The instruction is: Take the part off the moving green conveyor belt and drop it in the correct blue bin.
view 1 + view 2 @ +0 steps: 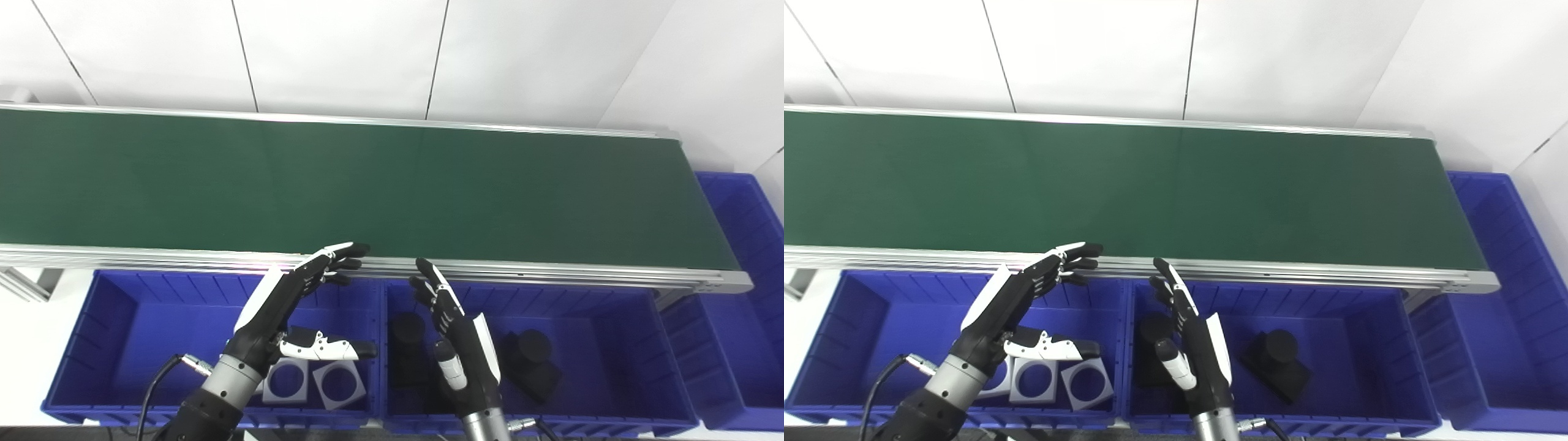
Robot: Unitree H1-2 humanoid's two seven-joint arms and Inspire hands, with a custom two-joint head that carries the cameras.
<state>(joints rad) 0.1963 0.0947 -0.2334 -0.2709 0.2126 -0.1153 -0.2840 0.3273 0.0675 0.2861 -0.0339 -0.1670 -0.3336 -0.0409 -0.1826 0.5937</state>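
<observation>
While both hands hover over the bins, we note that the green conveyor belt carries no part in either view, so the task's thing cannot be located on it.

Taking the belt as our landmark, three blue bins lie about it. The left bin, on the near side of the belt, holds white square plates with round holes, lying flat and side by side at its near wall; how many there are we cannot tell, since the left arm covers some. The middle bin, also on the near side of the belt, holds black parts: one black block with a round top lies clear of the right hand, another black part is partly hidden behind that hand. The end bin stands past the belt's right end; we see nothing in its visible portion.

The left hand is spread, thumb apart, holding nothing, its fingertips at the belt's near rail. The right hand is likewise spread and empty, its fingertips just short of that rail.
</observation>
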